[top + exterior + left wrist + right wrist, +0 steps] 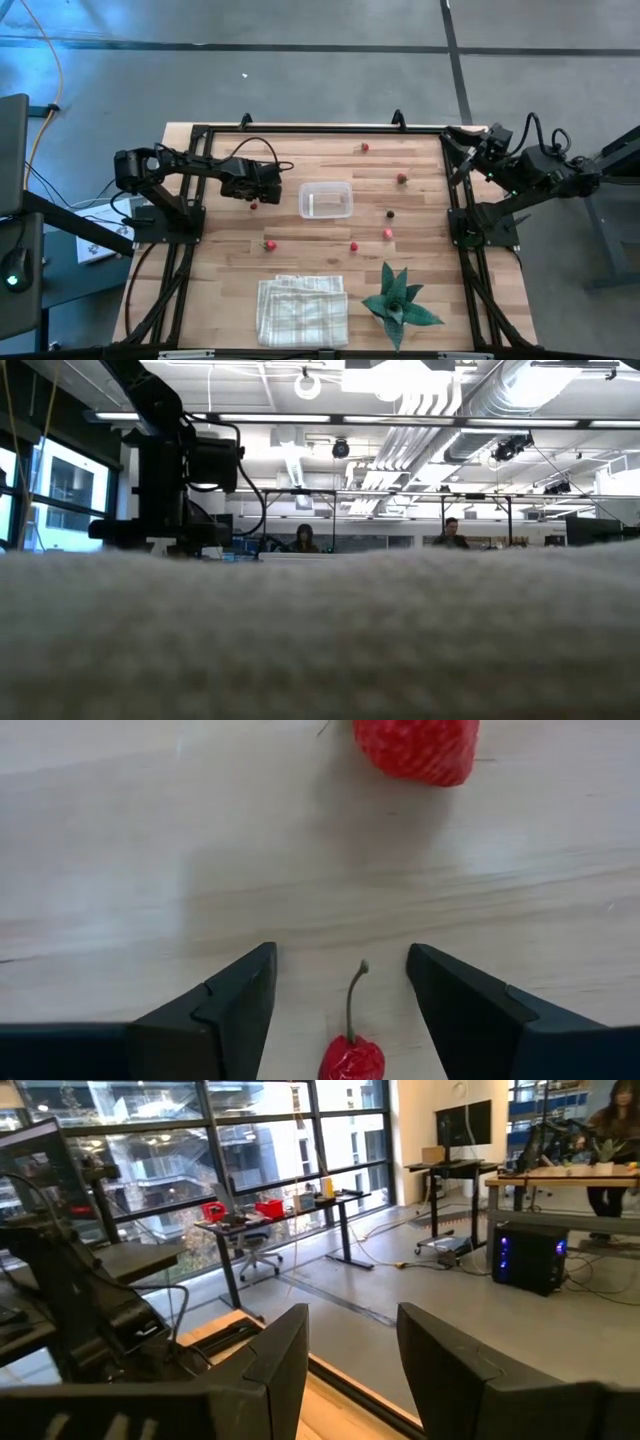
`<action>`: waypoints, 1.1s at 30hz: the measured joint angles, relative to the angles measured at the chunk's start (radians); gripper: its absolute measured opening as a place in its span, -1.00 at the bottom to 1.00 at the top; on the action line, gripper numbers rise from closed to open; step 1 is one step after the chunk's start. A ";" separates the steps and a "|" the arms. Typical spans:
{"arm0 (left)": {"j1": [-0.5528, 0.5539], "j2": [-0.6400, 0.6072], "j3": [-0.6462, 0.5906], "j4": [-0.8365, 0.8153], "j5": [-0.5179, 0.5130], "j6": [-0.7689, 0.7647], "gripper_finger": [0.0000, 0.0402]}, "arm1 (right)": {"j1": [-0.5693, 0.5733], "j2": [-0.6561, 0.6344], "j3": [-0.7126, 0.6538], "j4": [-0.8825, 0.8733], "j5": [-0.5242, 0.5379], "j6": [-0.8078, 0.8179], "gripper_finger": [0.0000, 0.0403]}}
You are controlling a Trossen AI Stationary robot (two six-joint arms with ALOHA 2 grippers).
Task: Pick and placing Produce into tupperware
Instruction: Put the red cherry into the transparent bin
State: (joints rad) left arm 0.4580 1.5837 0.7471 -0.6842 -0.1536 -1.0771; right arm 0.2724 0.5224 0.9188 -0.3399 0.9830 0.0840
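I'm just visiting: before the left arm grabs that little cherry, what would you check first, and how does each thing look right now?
1. Left gripper open: ok, fingers spread apart.
2. Cherry between the fingers: ok, its stem points forward.
3. Strawberry out of the way: ok, it lies ahead of the fingers, apart from them.
4. Tupperware ready: ok, open with nothing visible inside, just to the gripper's right in the high view.
5. Right gripper out of the way: ok, parked at the table's edge.
6. Gripper low enough: cannot tell.
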 joint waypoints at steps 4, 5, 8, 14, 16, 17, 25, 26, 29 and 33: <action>0.000 0.000 0.000 0.007 0.005 0.009 -0.08 | 0.000 0.000 0.000 0.000 0.012 -0.014 -0.27; 0.000 0.000 0.000 0.008 0.007 0.010 -0.15 | 0.000 0.000 0.000 0.000 0.012 -0.014 -0.27; 0.000 0.001 0.000 0.013 0.011 0.019 -0.44 | 0.000 0.000 0.000 0.000 0.012 -0.014 -0.27; 0.000 0.002 0.000 0.011 0.006 0.048 -0.95 | 0.000 0.000 0.000 0.000 0.013 -0.014 -0.27; 0.000 0.002 0.004 0.009 0.005 0.067 -0.94 | 0.000 0.000 0.000 0.000 0.013 -0.014 -0.27; 0.000 0.003 0.012 0.003 0.005 0.082 -0.96 | 0.000 0.000 0.000 0.000 0.013 -0.014 -0.27; -0.001 -0.004 0.209 0.001 0.021 0.247 -0.99 | 0.000 0.000 0.000 0.000 0.035 -0.008 -0.27; -0.006 -0.005 0.250 0.006 0.021 0.273 -1.00 | 0.000 0.000 0.000 0.001 0.035 -0.006 -0.27; -0.029 -0.008 0.372 0.007 -0.008 0.352 -1.00 | 0.000 0.000 0.000 0.001 0.036 -0.006 -0.27; -0.056 -0.008 0.512 0.044 -0.026 0.465 -1.00 | 0.000 0.000 0.000 0.000 0.065 -0.006 -0.27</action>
State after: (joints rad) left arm 0.4021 1.5762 1.2587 -0.6399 -0.1792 -0.6125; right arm 0.2722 0.5224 0.9188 -0.3396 1.0480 0.0780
